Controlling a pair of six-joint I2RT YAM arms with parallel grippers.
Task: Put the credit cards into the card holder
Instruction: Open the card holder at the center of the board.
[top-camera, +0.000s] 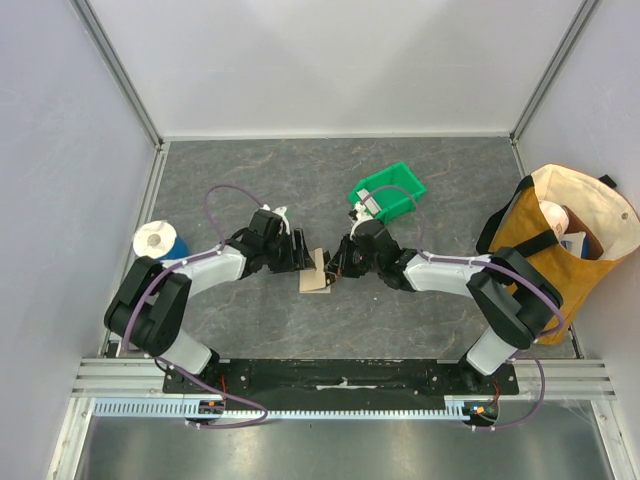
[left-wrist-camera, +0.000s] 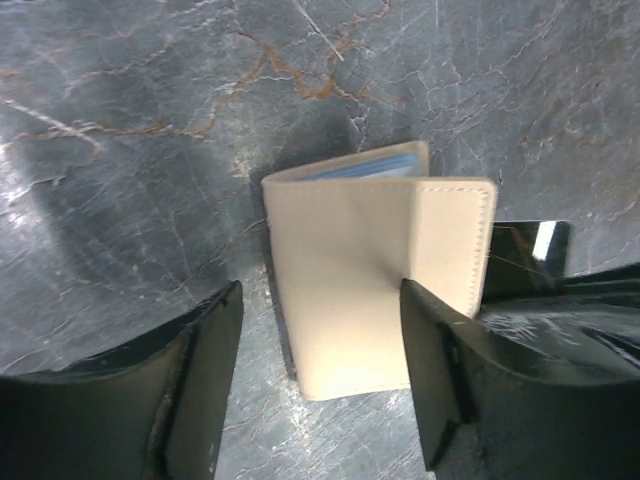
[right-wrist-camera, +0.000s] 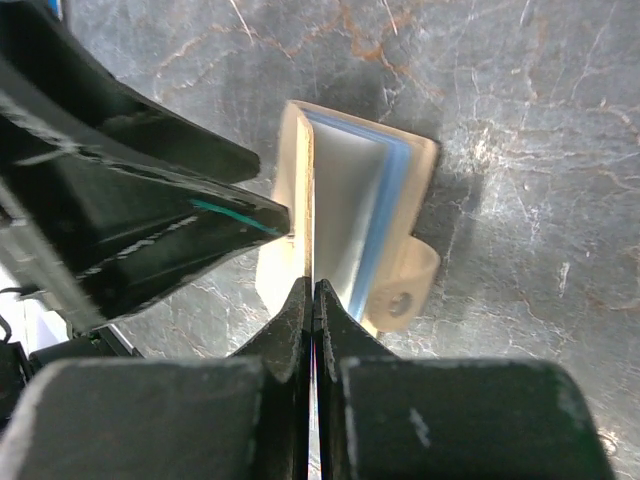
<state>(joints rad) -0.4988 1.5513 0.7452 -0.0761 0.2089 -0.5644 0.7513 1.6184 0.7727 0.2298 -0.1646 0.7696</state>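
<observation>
The tan card holder (top-camera: 316, 272) stands part-open on the table between both grippers. In the left wrist view it (left-wrist-camera: 370, 270) sits between my left gripper's (left-wrist-camera: 320, 290) open fingers, and the right finger (left-wrist-camera: 440, 370) touches one leaf. A light blue card (right-wrist-camera: 385, 215) and a whitish card (right-wrist-camera: 340, 190) sit inside it. Its snap tab (right-wrist-camera: 405, 298) hangs at the side. My right gripper (right-wrist-camera: 313, 285) is shut on a thin dark card (left-wrist-camera: 527, 252), held edge-on at the holder's mouth. In the top view, my left gripper (top-camera: 303, 258) and right gripper (top-camera: 336, 265) flank the holder.
A green plastic bin (top-camera: 387, 192) with a whitish item stands behind the right gripper. A mustard-orange tote bag (top-camera: 560, 245) stands at the right edge. A white roll on a blue base (top-camera: 160, 241) sits at the left by the wall.
</observation>
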